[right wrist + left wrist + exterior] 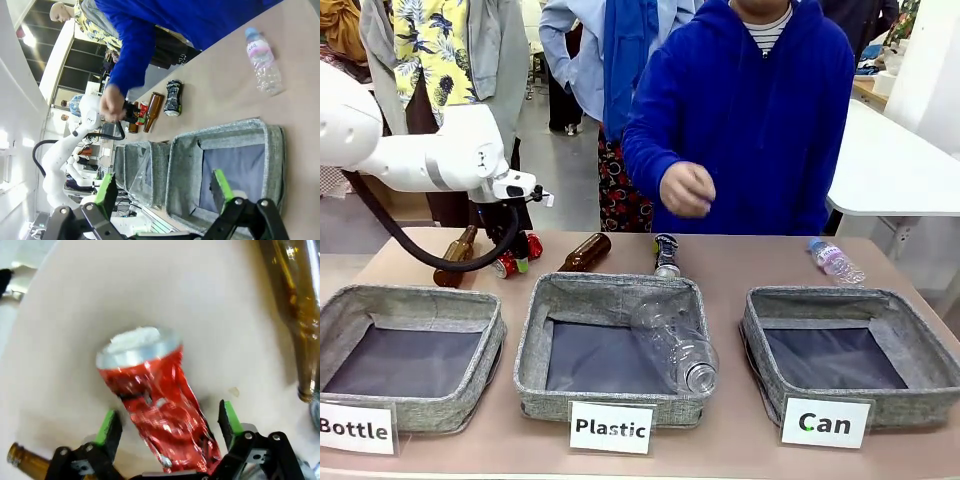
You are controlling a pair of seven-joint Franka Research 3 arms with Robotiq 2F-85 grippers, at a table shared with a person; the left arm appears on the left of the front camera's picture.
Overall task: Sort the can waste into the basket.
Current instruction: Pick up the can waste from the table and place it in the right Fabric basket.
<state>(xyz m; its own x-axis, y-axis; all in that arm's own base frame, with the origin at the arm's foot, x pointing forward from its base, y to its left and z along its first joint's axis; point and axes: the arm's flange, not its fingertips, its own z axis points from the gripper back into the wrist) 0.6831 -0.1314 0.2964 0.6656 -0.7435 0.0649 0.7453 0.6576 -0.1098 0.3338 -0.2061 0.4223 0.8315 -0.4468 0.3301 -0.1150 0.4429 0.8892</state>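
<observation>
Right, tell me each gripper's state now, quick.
Left gripper: open, straddling the red can, not clamped.
Right gripper: open, holding nothing, pointed at the Can basket.

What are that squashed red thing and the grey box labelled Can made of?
Red can: thin metal, likely aluminium, glossy; it creases sharply and has a silver end. Can basket: seemingly woven grey fabric, matte; coarse texture, soft sagging walls.

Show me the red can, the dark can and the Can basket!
red can [160, 405]: left wrist view, crumpled red middle.
dark can [666, 250]: front view, printed side.
Can basket [920, 402]: front view, grey front wall.
</observation>
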